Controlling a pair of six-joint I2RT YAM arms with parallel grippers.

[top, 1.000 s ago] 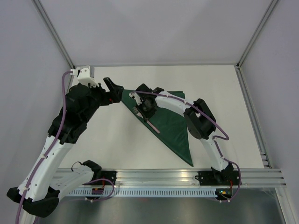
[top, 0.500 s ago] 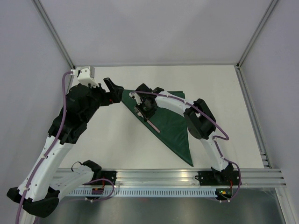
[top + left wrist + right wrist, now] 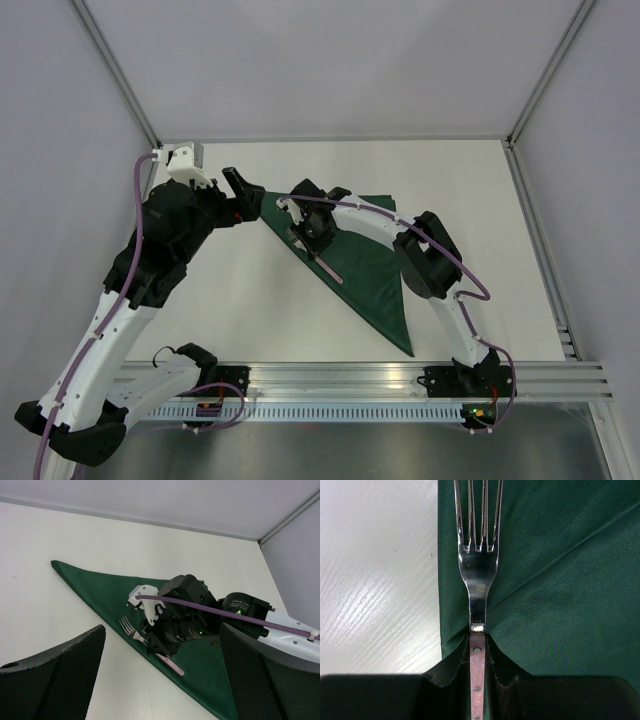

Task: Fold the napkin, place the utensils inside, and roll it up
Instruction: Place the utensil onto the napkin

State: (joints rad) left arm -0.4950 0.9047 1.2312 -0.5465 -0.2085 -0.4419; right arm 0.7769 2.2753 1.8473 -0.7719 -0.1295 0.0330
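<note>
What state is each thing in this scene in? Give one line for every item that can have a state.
napkin: folded into a triangle, lying flat.
fork: lying on the napkin along its long edge, handle gripped.
right gripper: jaws shut on the fork's handle.
left gripper: jaws wide open, holding nothing.

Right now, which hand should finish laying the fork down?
Right hand: it grips the pink-handled silvery fork on the folded dark green cloth napkin. The left hand hangs open by the napkin's corner, empty.
</note>
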